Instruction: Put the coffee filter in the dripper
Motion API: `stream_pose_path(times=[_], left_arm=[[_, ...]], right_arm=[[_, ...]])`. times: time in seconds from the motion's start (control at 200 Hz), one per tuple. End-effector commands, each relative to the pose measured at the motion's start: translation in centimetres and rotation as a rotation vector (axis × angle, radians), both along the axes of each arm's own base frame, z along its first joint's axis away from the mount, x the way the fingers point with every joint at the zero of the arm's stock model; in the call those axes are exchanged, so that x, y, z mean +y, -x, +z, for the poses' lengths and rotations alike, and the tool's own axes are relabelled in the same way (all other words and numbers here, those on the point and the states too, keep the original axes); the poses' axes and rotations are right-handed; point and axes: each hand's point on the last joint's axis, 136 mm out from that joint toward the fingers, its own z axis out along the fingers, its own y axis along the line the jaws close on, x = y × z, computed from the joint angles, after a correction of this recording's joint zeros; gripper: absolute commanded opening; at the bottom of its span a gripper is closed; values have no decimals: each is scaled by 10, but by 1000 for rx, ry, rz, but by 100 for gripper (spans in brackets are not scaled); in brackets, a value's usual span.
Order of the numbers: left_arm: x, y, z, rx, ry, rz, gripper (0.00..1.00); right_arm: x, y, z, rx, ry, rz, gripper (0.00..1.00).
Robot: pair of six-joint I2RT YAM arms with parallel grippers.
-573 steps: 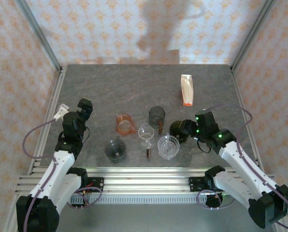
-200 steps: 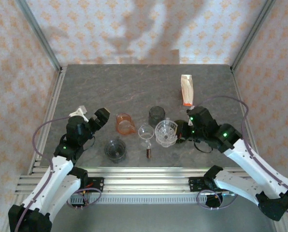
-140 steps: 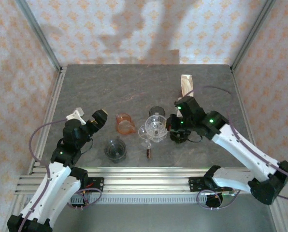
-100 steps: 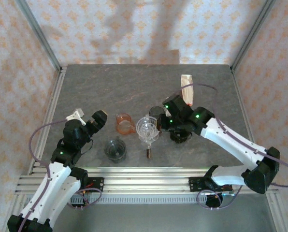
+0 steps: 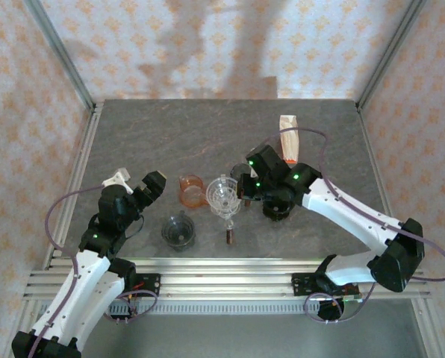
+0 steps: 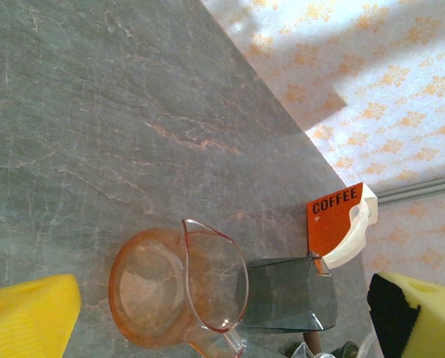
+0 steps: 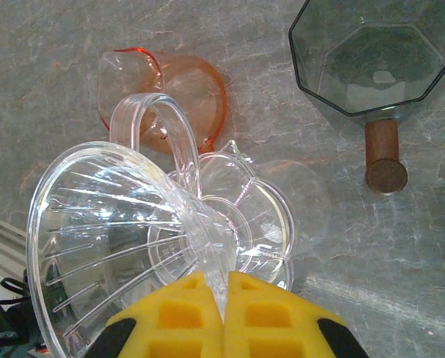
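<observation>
Moved: the right gripper has moved a little left, from right of centre in the top view to near its centre, carrying the clear ribbed plastic dripper with it; the left arm has barely shifted.
Right gripper: yellow pads clamped on the dripper's wall, with only that thin wall between them.
Dripper: tilted, at the lower left of the right wrist view, over the clear glass server; whether they touch cannot be told.
Left gripper: jaws spread wide with nothing between them, left of centre in the top view.
Orange translucent jug: just left of the dripper.
Smoked grey cup with a wooden handle: upper right of the right wrist view.
White pack with an orange COFFEE label: upper right of the top view, on the grey stone table.
</observation>
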Motion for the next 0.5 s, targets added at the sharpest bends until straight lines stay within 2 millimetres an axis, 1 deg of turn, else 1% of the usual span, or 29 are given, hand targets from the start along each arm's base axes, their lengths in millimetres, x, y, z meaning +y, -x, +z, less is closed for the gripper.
stream_pose_path(times=[0.0,0.18,0.225,0.28,0.375,0.495], left_arm=[[-1,2,-8,19,-20,-12,100],[-2,1,-7,15,-18,-15,100],[-2,1,-6,15,-17,-17,100],[-3,0,-6,14,-13,-22,100],[-5,0,-6,16,-10,-31,100],[-8,0,-5,14,-8,-50,100]], right_arm=[[3,-6,5,-33,-15,-14,0],[-1,-3,-1,-16,-1,-28,0],[-2,-2,-4,-9,3,-30,5],[-3,-2,-5,-4,4,-36,14],[-4,-1,-7,0,7,-42,22],[-5,-2,-4,-7,5,-53,39]])
